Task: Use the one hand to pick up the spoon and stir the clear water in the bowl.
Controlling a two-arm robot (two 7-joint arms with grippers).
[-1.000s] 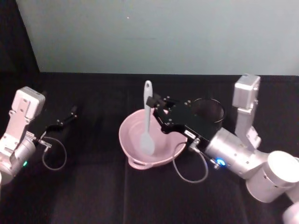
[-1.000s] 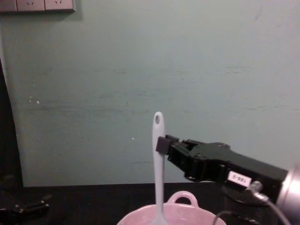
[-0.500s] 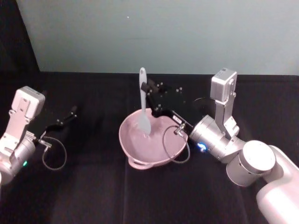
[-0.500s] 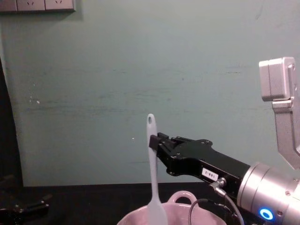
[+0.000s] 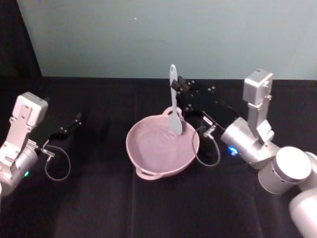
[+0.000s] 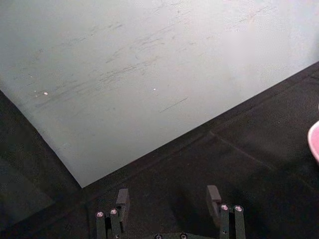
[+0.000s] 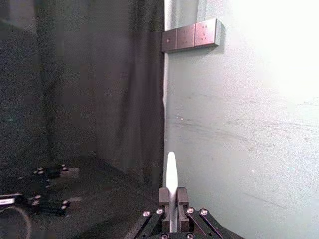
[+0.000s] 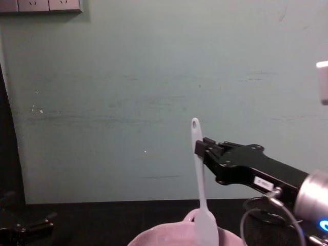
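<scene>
Spoon [image 5: 173, 101], clamped in my right gripper [image 5: 178, 85] mid-frame, hangs near the pink bowl's [image 5: 134, 148] far rim and I fear it clips it; left gripper [image 5: 71, 124] idles, fingers spread, at left.

A pale green wall [image 8: 102, 77] stands behind the black-draped table [image 5: 99, 208]; white sockets [image 8: 48, 5] sit high on it, a dark curtain [image 7: 99, 89] beside it.
</scene>
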